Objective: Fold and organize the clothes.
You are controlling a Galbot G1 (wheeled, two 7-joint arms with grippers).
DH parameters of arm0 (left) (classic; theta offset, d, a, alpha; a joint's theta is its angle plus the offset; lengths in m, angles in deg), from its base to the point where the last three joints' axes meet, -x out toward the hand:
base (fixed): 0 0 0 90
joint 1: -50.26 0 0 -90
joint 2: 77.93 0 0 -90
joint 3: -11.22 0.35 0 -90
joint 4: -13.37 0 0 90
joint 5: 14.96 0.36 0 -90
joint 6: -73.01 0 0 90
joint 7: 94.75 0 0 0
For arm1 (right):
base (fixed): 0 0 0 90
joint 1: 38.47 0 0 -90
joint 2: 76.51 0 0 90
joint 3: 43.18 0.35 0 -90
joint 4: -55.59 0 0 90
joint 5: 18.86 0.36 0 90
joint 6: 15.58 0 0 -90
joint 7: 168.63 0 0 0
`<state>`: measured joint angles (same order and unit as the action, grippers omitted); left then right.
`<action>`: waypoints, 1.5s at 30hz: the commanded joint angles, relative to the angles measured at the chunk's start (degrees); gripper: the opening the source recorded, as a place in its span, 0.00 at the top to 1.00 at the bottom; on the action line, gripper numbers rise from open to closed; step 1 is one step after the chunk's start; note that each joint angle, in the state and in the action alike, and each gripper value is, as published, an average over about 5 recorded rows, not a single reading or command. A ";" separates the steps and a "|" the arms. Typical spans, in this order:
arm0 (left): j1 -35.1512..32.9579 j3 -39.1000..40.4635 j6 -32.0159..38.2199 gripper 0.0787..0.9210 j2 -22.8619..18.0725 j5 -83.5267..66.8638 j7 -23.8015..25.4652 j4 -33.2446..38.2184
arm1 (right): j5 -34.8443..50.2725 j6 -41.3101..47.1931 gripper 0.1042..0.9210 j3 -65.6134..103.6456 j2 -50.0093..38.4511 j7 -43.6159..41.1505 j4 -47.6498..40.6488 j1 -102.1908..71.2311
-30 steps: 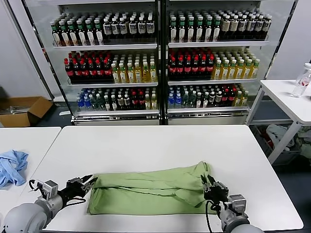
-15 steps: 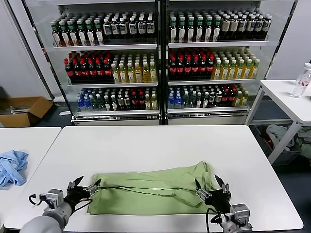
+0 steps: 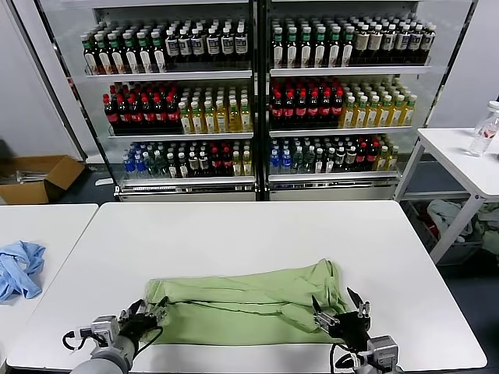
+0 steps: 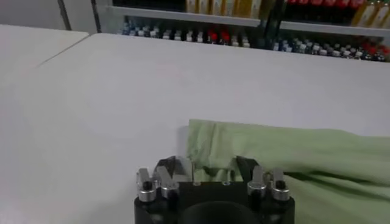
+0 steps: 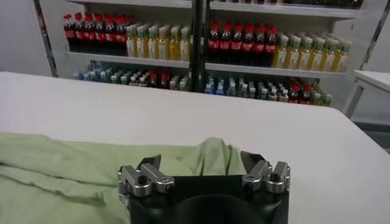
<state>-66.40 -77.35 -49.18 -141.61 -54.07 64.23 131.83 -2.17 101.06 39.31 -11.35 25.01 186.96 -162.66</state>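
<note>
The pale green shirt lies folded into a long band across the near part of the white table, plain side up. My left gripper is open at the shirt's left end; in the left wrist view the shirt's edge lies between and just beyond its fingers. My right gripper is open at the shirt's right end, where the cloth bunches up; in the right wrist view the green cloth sits between its fingers. Neither holds anything.
A light blue cloth lies on the neighbouring table at the left. Glass-door drink fridges stand behind. A cardboard box is on the floor at left. A side table with a bottle stands at right.
Both grippers let go of the shirt's ends, opened and drew back toward the table's near edge. The shirt has settled flat.
</note>
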 commanded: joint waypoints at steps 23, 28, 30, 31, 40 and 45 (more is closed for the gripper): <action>-0.87 -22.31 1.61 1.00 5.07 28.10 3.44 1.71 | -1.51 -1.11 0.12 1.87 0.49 0.60 0.19 -1.14; -2.96 -32.70 0.81 1.00 8.09 28.69 8.75 0.62 | -1.46 -1.38 0.12 1.89 0.69 0.59 0.63 -0.62; -4.05 -31.16 -0.45 1.00 7.12 24.35 9.72 5.17 | -1.50 -1.46 0.12 1.92 0.71 0.57 0.67 -0.33; -4.43 -28.80 -0.91 1.00 6.18 21.20 9.91 7.91 | -1.51 -1.46 0.12 1.94 0.68 0.56 0.66 -0.15; 0.31 1.91 -1.00 1.00 -3.33 -3.94 11.16 16.81 | -1.94 -1.18 0.12 2.41 0.83 0.30 1.44 -0.18; 6.33 12.47 -0.99 1.00 -9.49 -3.05 11.30 11.78 | -2.27 -1.23 0.12 2.54 1.89 0.23 2.24 -0.77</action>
<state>-67.33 -87.48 -49.50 -141.85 -45.41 72.77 142.62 -4.18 99.86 41.60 -10.27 25.30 188.51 -163.27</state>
